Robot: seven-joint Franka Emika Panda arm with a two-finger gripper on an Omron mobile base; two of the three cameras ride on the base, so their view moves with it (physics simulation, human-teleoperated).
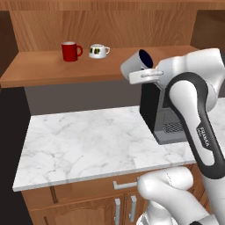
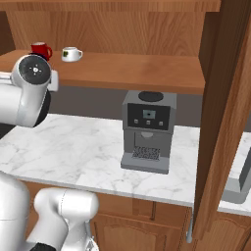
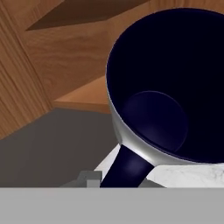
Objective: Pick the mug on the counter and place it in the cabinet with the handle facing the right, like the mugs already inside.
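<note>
1. Up above the counter [image 1: 88, 140], the mug [image 1: 135, 63] hangs in the air at the end of the white arm, tilted so that its dark mouth faces up and to the right in the left base view.
2. Its grey body sits level with the front edge of the cabinet [image 1: 52, 70] shelf, to the right of the two cups already standing there.
3. The gripper [image 1: 147, 75] is pressed shut on the mug, with the white hand just below and beside the grey wall.
4. From the hand view, the mug [image 3: 168, 87] takes up the right side, dark inside, with the handle [image 3: 127, 168] running down toward the bottom edge.
5. A red mug [image 1: 70, 51] stands upright on the shelf, and a white cup [image 1: 98, 51] with a dark mark stands just beside it on the right, both with handles pointing right.
6. A grey coffee machine [image 2: 147, 130] stands on the marble, below the shelf and below the lifted mug.
7. Wooden drawers [image 1: 101, 193] with metal pulls sit under the marble slab.
</note>
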